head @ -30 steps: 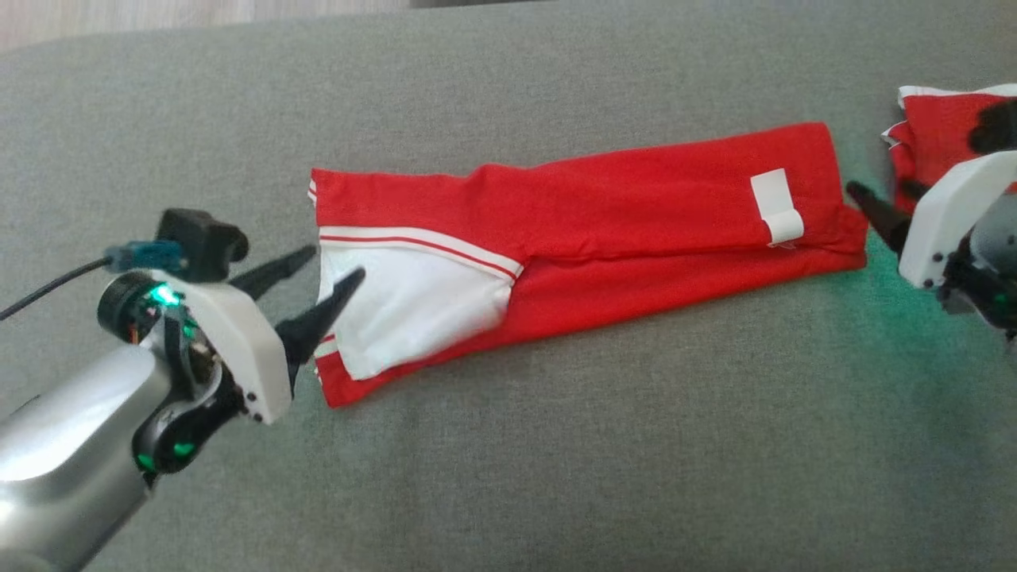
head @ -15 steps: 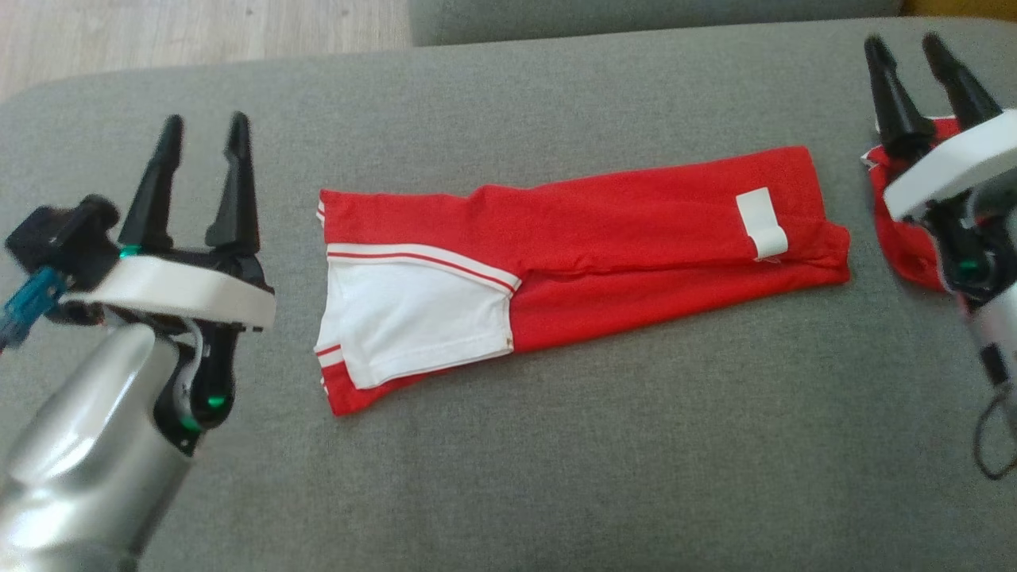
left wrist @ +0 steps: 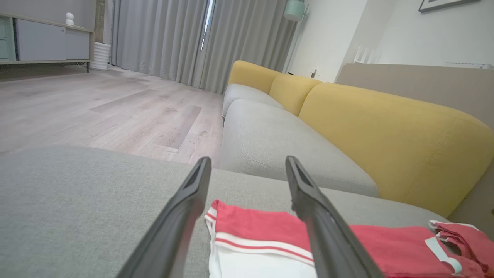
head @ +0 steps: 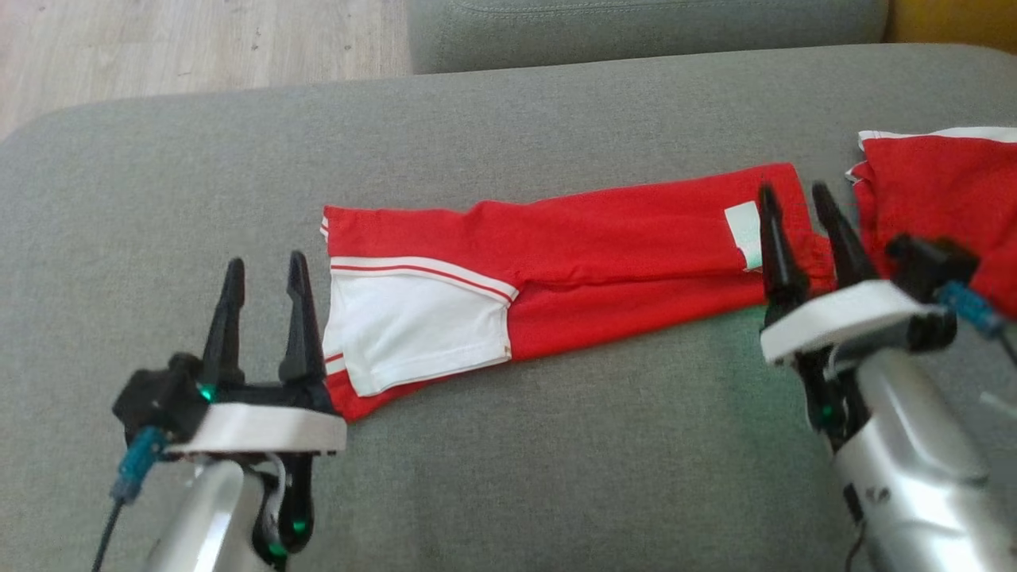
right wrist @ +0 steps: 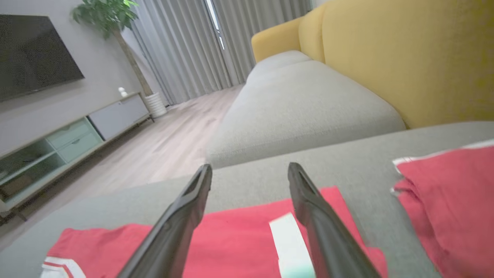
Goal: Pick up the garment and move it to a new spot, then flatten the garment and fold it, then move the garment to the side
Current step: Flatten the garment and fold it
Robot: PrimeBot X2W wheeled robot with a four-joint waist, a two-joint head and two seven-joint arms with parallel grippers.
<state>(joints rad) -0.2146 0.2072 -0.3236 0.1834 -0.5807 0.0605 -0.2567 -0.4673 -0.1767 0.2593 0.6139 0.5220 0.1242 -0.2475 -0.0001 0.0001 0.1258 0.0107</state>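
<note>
Lying folded into a long strip across the grey cushion [head: 556, 461], the red garment [head: 620, 238] has a white panel [head: 413, 326] at its left end and a white tag [head: 743, 222] near its right end. The left pincer [head: 265, 260] stands wide open and empty at the garment's left edge. The right pincer [head: 793, 189] is likewise spread wide, holding nothing, over the right end by the tag. Another red cloth [head: 937, 191] lies just beyond that end.

Home living room: yellow sofa [left wrist: 386, 135], television [right wrist: 31, 54], curtains [left wrist: 166, 38]
</note>
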